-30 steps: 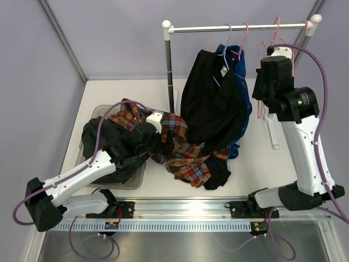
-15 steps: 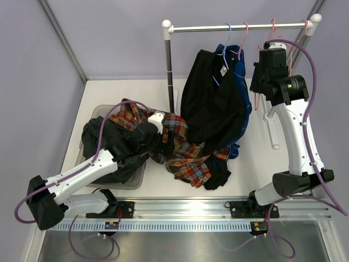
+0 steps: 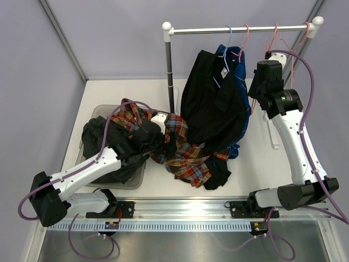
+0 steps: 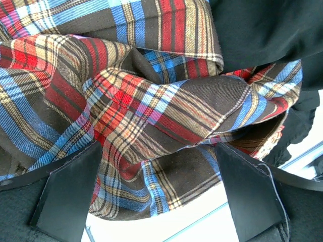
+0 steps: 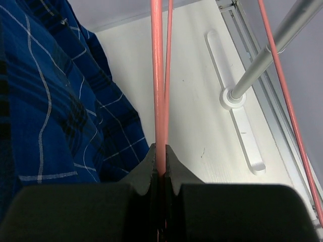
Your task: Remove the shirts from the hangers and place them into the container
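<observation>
1. Right end effector (image 5: 160, 162), clamped on a pink hanger (image 5: 158, 75), has moved lower by the rail (image 3: 240, 27), upper right.
2. Left end effector (image 4: 159, 194), jaws apart, stays over the plaid shirt (image 4: 151, 116) beside the container (image 3: 97, 112), left.

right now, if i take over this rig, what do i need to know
Left end effector: open, jaws either side of a fold of the plaid shirt, not gripping.
Right end effector: shut on a bare pink hanger by the rail.
Done: pinstriped shirt lies in the container. The plaid shirt is off its hanger but only partly over the container's edge, mostly on the table.
Left: get the plaid shirt fully in, then the black shirt and blue shirt, both hanging from the rail, go in too.
</observation>
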`<action>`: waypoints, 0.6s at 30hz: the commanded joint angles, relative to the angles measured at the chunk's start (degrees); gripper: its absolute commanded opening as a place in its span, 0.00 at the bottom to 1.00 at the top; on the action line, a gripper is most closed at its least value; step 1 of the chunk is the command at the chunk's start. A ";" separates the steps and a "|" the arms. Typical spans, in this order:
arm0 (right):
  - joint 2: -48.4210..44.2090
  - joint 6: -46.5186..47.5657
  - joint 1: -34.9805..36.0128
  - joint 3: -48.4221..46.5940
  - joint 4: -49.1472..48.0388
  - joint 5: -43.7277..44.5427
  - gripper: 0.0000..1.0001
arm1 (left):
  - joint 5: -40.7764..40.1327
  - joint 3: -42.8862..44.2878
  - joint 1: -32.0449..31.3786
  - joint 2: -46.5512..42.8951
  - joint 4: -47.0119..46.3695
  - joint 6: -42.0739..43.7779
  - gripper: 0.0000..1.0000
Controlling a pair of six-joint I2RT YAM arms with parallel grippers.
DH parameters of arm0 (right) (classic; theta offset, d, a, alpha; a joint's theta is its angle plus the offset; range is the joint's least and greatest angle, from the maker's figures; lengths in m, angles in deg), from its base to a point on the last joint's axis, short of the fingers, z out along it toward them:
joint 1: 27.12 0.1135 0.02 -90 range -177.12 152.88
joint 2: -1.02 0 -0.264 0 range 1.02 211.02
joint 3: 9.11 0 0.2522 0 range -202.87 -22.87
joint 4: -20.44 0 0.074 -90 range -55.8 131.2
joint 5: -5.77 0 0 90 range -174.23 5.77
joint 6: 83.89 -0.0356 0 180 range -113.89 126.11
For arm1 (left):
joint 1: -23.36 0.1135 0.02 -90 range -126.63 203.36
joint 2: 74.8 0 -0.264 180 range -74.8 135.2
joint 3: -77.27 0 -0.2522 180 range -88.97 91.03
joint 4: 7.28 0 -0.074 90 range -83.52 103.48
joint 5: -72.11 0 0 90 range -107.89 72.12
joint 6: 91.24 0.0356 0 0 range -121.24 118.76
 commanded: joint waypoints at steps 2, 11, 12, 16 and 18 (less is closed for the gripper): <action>-1.91 -2.17 -0.25 5.34 0.93 1.66 0.00 | 1.70 2.24 -0.25 0.19 -2.29 -1.44 0.99; -8.57 -2.00 -0.16 10.09 -1.53 -2.37 0.89 | -1.63 3.29 -0.16 4.21 -0.54 -0.22 0.99; -9.73 -2.17 -0.08 9.91 -1.27 -3.26 0.95 | -1.81 4.08 -0.16 5.19 0.42 0.31 0.99; -15.09 -2.44 1.50 6.06 2.50 -6.52 1.00 | -1.29 5.68 -0.16 9.41 2.20 1.02 0.99; -17.82 -2.44 2.29 3.07 4.88 -8.80 1.00 | -1.03 4.88 0.01 11.42 0.45 1.02 0.99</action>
